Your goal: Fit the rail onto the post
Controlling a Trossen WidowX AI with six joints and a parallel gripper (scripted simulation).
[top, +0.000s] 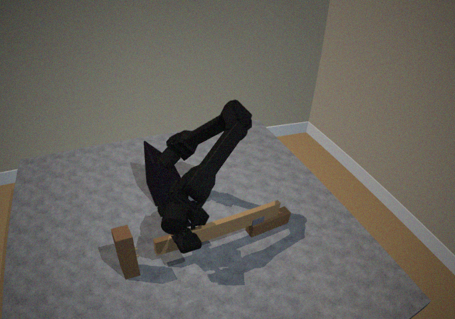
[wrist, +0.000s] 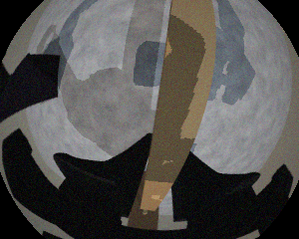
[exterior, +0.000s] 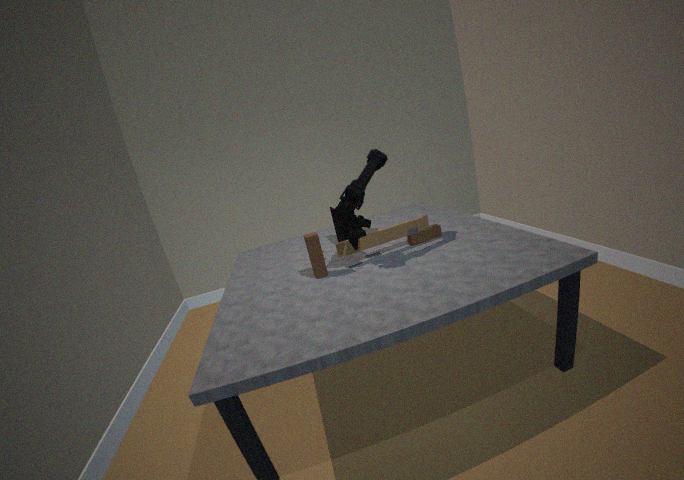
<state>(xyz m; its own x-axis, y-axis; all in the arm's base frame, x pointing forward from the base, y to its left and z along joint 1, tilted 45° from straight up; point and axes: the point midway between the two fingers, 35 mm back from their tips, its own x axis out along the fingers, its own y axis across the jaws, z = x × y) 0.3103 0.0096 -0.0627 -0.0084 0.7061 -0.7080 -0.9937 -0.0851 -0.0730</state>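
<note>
The grey mottled table (exterior: 411, 316) stands on dark legs in a room corner and carries the whole assembly. The black arm (top: 213, 165) folds over at its elbow and reaches down to the work.

The bed rail (top: 231, 221) is a long, straight plank of pale wood with a lighter top edge and a darker side face (part of it lies in the arm's shadow). Its far end sits in the bracket (top: 259, 220) on the low footboard block (top: 271, 221). Its near end is raised off the table, near the post (top: 126, 251) but apart from it.

The post is a short, upright block of darker brown wood.

The gripper (top: 186, 234) is clamped on the rail close to its near end, one finger on each side face.

The pegs on the post are too small to make out.
</note>
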